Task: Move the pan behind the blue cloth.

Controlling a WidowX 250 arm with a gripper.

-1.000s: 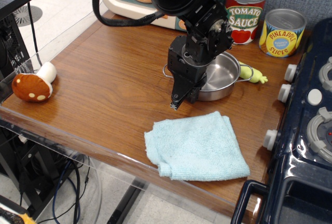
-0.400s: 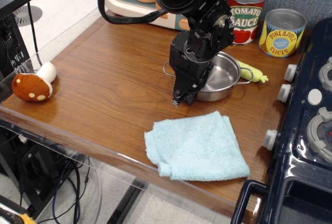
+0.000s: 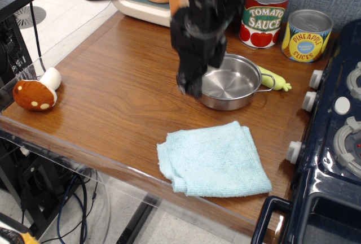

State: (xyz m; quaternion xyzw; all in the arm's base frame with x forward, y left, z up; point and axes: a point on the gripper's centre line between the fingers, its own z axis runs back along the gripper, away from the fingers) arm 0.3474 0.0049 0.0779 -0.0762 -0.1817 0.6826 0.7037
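Observation:
The pan [image 3: 231, 83], a small shiny steel pot with thin wire loop handles, stands upright on the wooden table, directly behind the blue cloth [image 3: 211, 159]. The cloth lies folded and rumpled near the table's front edge. My gripper [image 3: 189, 87] hangs blurred from the black arm at the pan's left rim, raised a little above the table. Its tips overlap the rim in this view. I cannot tell whether the jaws are open or touching the pan.
A tomato sauce can [image 3: 265, 15] and a pineapple can [image 3: 306, 35] stand at the back right. A yellow-green toy [image 3: 274, 79] lies right of the pan. A mushroom toy [image 3: 36, 91] sits at the left edge. A dark blue toy stove [image 3: 338, 142] borders the right.
My gripper has moved up and to the left, away from the pan's front-left side, and now shows motion blur. The pan and the cloth lie where they were.

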